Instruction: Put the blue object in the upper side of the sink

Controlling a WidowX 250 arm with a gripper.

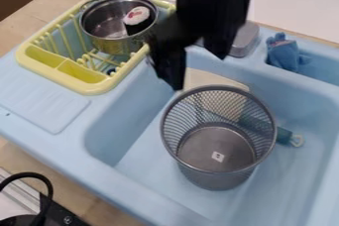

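My gripper [200, 71] hangs from the top edge over the back left part of the sink [109, 143], just above the rear rim of a mesh basket. Its two dark fingers stand apart, so it is open, with nothing visible between them. A soft blue object [285, 54] sits in the small compartment at the sink's upper right, to the right of the gripper and apart from it.
The grey mesh basket [218, 149] stands in the basin, partly over a beige item [198, 78] and a teal-green one [285, 135]. A yellow rack [86, 85] at upper left holds a metal pot [114, 46]. A grey item [245, 39] lies behind the basin.
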